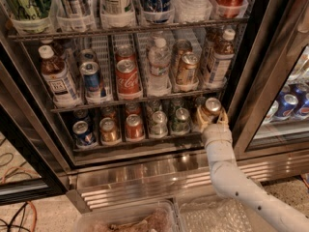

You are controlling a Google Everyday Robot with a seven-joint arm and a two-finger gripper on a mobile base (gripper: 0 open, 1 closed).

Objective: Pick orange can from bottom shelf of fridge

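Fridge (pixel 241 81) door stands open; I am looking down into the lower tiers. Bottom shelf (pixel 140 141): one front row of small cans in clear plastic dividers. Left to right: blue can (pixel 83 132), golden can (pixel 109 131), red-orange can (pixel 134 126), two greenish cans (pixel 158 123) and (pixel 181 120), then the orange can (pixel 211 108) at the far right end, next to the dark door post. The orange can is upright, silver top and pull tab facing up, and sits a little higher in view than its neighbours. The tool (pixel 211 117) is at that can, reaching in from below right on the white arm (pixel 227 173). Its tan fingers (pixel 223 117) lie against either side of the can's lower body, so the tool reads as closed narrow and holding the orange can. The can is within the shelf opening, just beside the nearest greenish can. Middle tier above: tea bottle (pixel 57 79), Coca-Cola can (pixel 127 76), water bottle (pixel 158 66), further cans and bottles. The ribbed stainless base (pixel 145 178) runs below the shelf. Pepsi cans (pixel 288 104) show behind the glass of the neighbouring door at right.
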